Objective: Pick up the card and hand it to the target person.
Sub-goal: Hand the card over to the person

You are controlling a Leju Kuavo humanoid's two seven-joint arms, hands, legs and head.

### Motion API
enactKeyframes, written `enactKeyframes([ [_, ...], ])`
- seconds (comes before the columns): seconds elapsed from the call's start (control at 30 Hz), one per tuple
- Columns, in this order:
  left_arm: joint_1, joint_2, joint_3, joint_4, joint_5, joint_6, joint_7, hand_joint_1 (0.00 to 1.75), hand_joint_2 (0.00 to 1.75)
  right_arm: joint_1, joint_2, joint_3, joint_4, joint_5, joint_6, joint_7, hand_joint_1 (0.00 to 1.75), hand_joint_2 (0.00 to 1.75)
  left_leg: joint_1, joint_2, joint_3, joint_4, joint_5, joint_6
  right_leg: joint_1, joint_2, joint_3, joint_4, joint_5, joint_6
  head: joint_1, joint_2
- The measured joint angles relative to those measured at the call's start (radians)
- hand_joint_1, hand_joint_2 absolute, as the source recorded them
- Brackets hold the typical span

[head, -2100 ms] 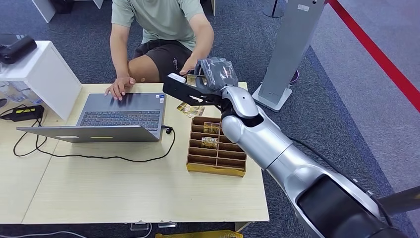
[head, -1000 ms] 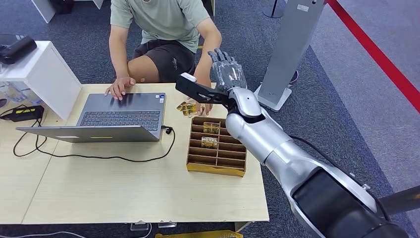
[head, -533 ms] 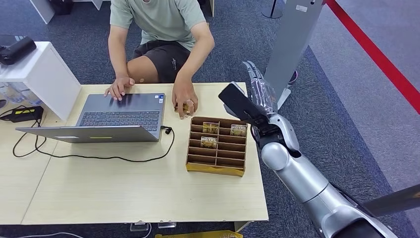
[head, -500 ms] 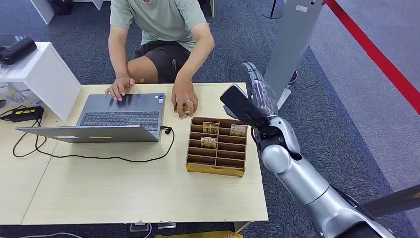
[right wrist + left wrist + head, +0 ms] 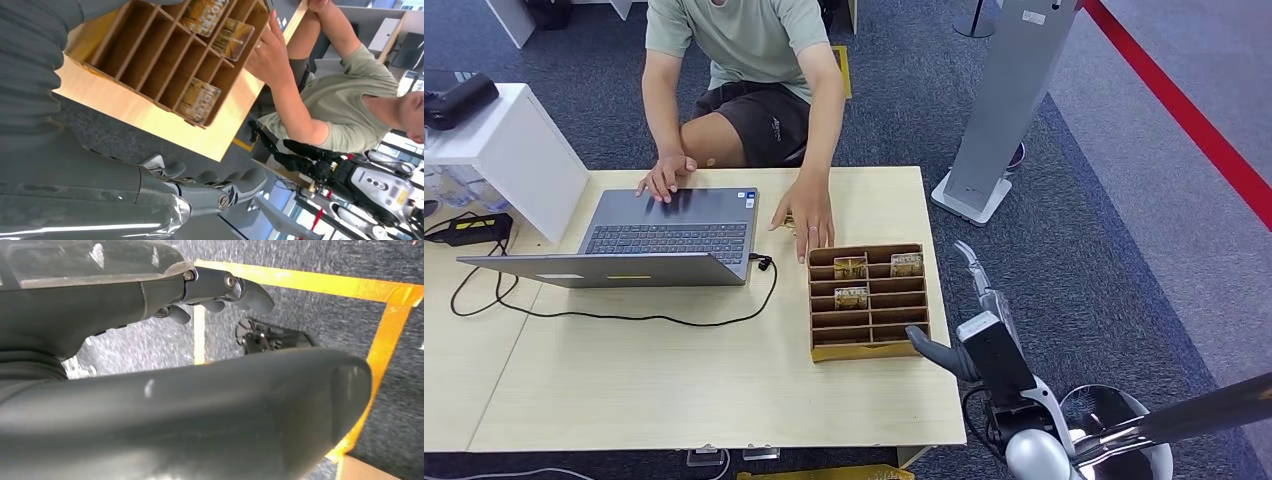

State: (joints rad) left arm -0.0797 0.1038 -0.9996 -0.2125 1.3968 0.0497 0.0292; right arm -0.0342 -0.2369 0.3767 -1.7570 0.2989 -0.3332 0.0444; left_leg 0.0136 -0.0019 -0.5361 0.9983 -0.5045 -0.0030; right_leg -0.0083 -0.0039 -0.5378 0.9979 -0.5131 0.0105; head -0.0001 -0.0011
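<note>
A: Which step are we on?

B: Handover looks finished, by my read. The right hand (image 5: pixel 980 300) is low, off the tabletop's (image 5: pixel 674 370) right edge near the card box (image 5: pixel 869 302), fingers spread and holding nothing. The card (image 5: pixel 788 219) seems to be under the person's hand (image 5: pixel 807 213) on the tabletop, just beside the laptop (image 5: pixel 639 238); a sliver of gold shows at the fingers, but it's too small to be sure.

A: Left hand?

B: In the left wrist view the left hand (image 5: pixel 215 290) hangs over carpet with yellow floor tape (image 5: pixel 380 340). Fingers open, nothing in them.

A: What's next?

B: Probably just parking the right arm at rest, clear of the tabletop edge. Three cards are left in the box slots, visible in the right wrist view (image 5: pixel 202 97), so another pick would mean reaching back over the box.

A: Changes from earlier?

B: Two seconds ago the right arm was stretched across the box toward the person, hand raised near theirs. It has since pulled back and dropped. The person's hand came down onto the tabletop. The box also looks slightly shifted in the picture, though the head camera may have moved a bit.
</note>
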Motion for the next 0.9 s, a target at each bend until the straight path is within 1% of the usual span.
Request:
enactKeyframes([
  [0.1, -0.001, 0.000, 0.011, 0.000, 0.014, -0.014, 0.018, 0.00, 0.00, 0.033, 0.001, -0.010, -0.007, -0.011, 0.010, -0.018, 0.00, 1.75, 0.000, 0.000, 0.000, 0.000, 0.000, 0.000, 0.000, 0.000, 0.000, 0.000, 0.000, 0.000, 0.000, 0.000],
  [0.27, -0.001, 0.000, 0.027, 0.000, 0.024, -0.034, 0.041, 0.00, 0.00, 0.058, 0.003, -0.015, -0.007, -0.012, 0.013, -0.024, 0.00, 1.75, 0.000, 0.000, 0.000, 0.000, 0.000, 0.000, 0.000, 0.000, 0.000, 0.000, 0.000, 0.000, 0.000, 0.000],
  [0.6, -0.001, -0.001, 0.052, 0.000, 0.042, -0.057, 0.045, 0.00, 0.00, 0.072, 0.010, -0.025, -0.004, -0.027, 0.030, -0.040, 0.00, 1.75, 0.000, 0.000, 0.000, 0.000, 0.000, 0.000, 0.000, 0.000, 0.000, 0.000, 0.000, 0.000, 0.000, 0.000],
  [0.67, -0.001, -0.001, 0.057, 0.000, 0.047, -0.064, 0.045, 0.00, 0.00, 0.072, 0.015, -0.026, -0.003, -0.055, 0.040, -0.059, 0.00, 1.75, 0.000, 0.000, 0.000, 0.000, 0.000, 0.000, 0.000, 0.000, 0.000, 0.000, 0.000, 0.000, 0.000, 0.000],
  [0.8, -0.001, -0.003, 0.065, 0.000, 0.058, -0.070, 0.046, 0.00, 0.00, 0.072, 0.025, -0.026, 0.005, -0.162, 0.066, -0.129, 0.00, 1.75, 0.000, 0.000, 0.000, 0.000, 0.000, 0.000, 0.000, 0.000, 0.000, 0.000, 0.000, 0.000, 0.000, 0.000],
  [0.9, -0.001, -0.003, 0.067, 0.000, 0.058, -0.070, 0.046, 0.00, 0.00, 0.072, 0.026, -0.026, 0.006, -0.173, 0.068, -0.136, 0.00, 1.75, 0.000, 0.000, 0.000, 0.000, 0.000, 0.000, 0.000, 0.000, 0.000, 0.000, 0.000, 0.000, 0.000, 0.000],
])
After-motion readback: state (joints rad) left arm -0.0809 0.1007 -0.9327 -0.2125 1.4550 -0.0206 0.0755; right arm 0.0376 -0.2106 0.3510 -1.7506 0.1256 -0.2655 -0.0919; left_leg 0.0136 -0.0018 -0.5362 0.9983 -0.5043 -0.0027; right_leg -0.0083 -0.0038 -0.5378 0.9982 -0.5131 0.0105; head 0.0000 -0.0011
